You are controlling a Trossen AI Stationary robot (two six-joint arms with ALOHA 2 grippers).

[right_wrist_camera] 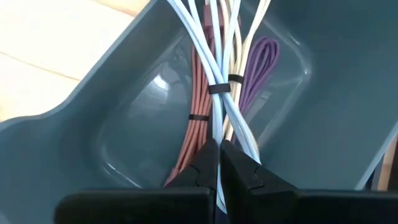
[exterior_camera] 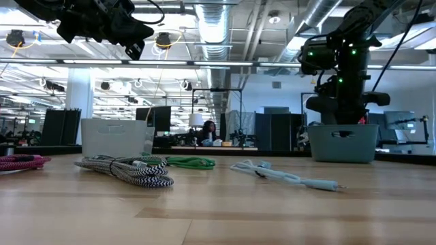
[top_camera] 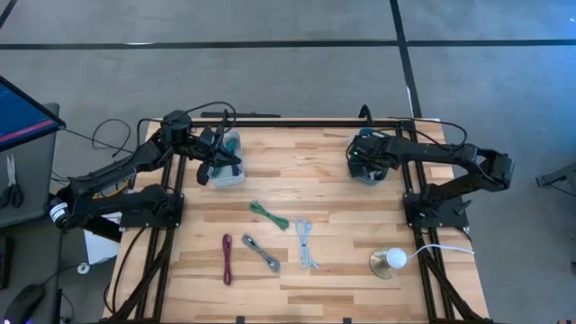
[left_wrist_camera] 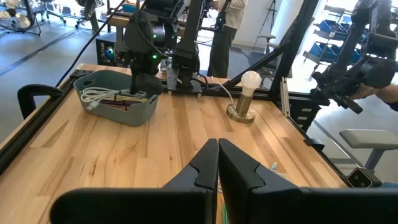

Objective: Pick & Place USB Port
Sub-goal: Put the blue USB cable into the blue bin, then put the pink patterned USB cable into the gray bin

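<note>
A grey-blue bin (top_camera: 369, 169) at the table's far right holds bundled USB cables: a light-blue one (right_wrist_camera: 211, 62), a red-brown one (right_wrist_camera: 196, 118), a purple one (right_wrist_camera: 261, 62) and a cream one (right_wrist_camera: 252, 43). My right gripper (right_wrist_camera: 219, 147) reaches down into this bin, shut, with its tips right at the light-blue bundle. My left gripper (left_wrist_camera: 217, 149) hangs level and shut above the white bin (top_camera: 227, 162) at the far left, holding nothing. My right gripper comes steeply from above into the bin, its shut fingertips (right_wrist_camera: 208, 155) standing over the light-blue bundle's strands (right_wrist_camera: 219, 118). I cannot tell whether they touch or pinch a strand; the fingers themselves hide that spot. The cables lie on the bin's floor.
Loose cables lie on the table's middle: green (top_camera: 268, 214), light blue (top_camera: 307, 243), grey braided (top_camera: 261, 253) and maroon (top_camera: 227, 258). A small lamp (top_camera: 390, 261) stands near the right front. Bare wood lies between the two bins.
</note>
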